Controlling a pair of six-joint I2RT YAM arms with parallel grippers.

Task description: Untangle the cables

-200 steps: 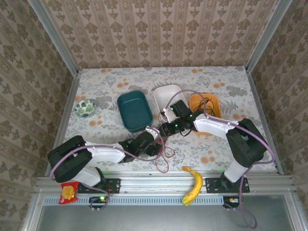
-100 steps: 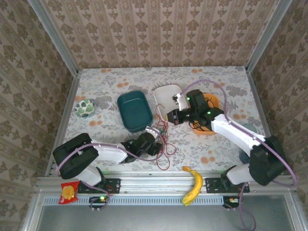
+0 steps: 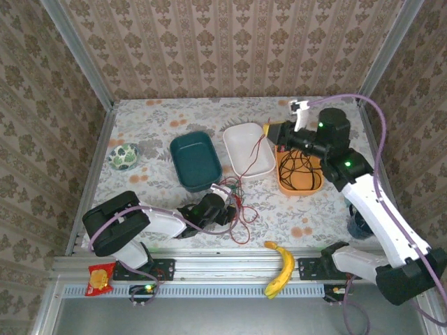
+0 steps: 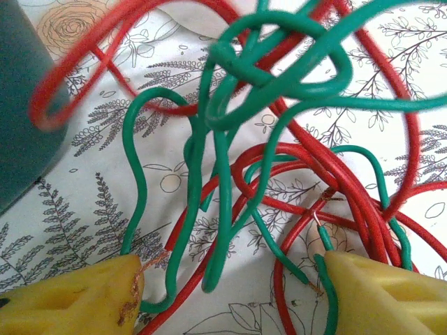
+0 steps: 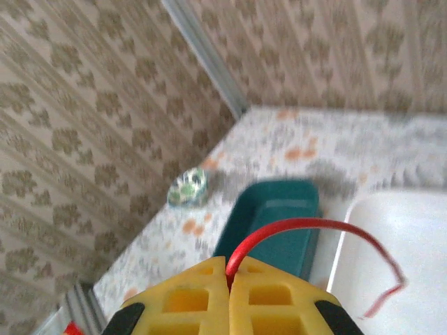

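Note:
A tangle of red and green cables point(image 3: 237, 208) lies on the flowered table in front of the teal tray. Low over it, my left gripper point(image 3: 222, 204) is open; in the left wrist view its yellow fingertips point(image 4: 77, 303) stand wide apart, with green cable point(image 4: 223, 188) and red cable point(image 4: 314, 167) loops lying between them point(image 4: 227, 300). My right gripper point(image 3: 268, 130) is raised at the back right and shut on one red cable point(image 3: 252, 161), which slants down over the white tray to the tangle. The right wrist view shows that cable point(image 5: 300, 227) pinched between the closed yellow fingers point(image 5: 229, 273). Black cables point(image 3: 299, 166) lie in the orange tray.
Behind the tangle stand a teal tray point(image 3: 195, 174), a white tray point(image 3: 241, 132) and an orange tray point(image 3: 300, 190), side by side. A patterned bowl point(image 3: 124, 156) sits at the left. A banana point(image 3: 283, 269) and a red packet point(image 3: 100, 278) lie on the front rail.
My right gripper has risen and swung to the back right with the red cable, drawing it out from the tangle. The left gripper has stayed over the tangle.

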